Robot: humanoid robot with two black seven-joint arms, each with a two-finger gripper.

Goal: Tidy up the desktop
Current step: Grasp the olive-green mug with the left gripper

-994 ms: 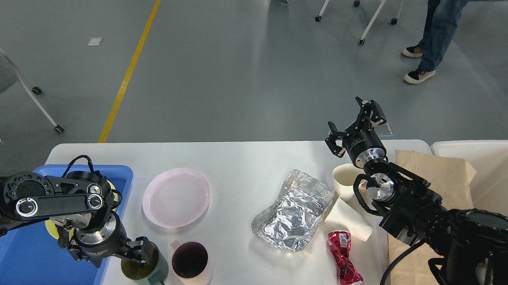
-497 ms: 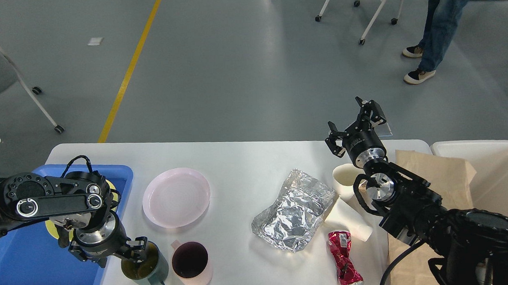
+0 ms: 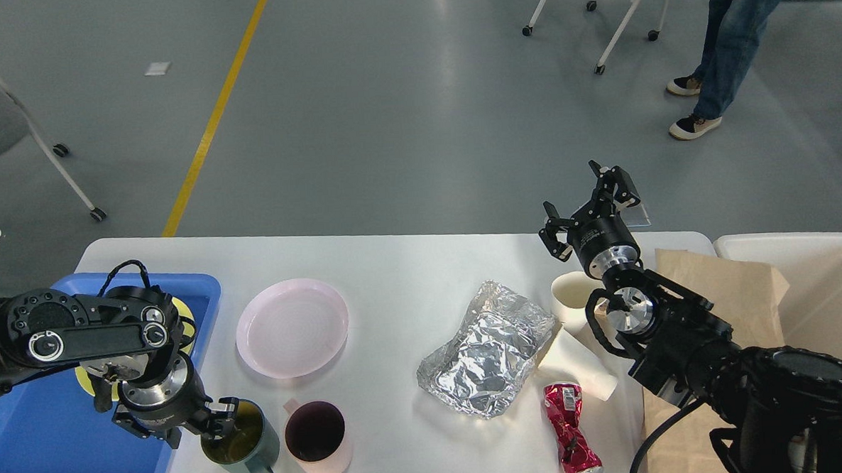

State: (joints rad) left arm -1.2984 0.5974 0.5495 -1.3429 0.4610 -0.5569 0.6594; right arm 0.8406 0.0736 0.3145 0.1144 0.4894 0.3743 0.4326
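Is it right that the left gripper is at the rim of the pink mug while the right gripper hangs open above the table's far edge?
Not quite. The head view shows the left gripper at the rim of the green mug; the pink mug stands untouched beside it. The right gripper is open, as stated.

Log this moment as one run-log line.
left tool: at green mug rim, grip unclear | right tool: open, raised | desktop: plate, foil, can remain
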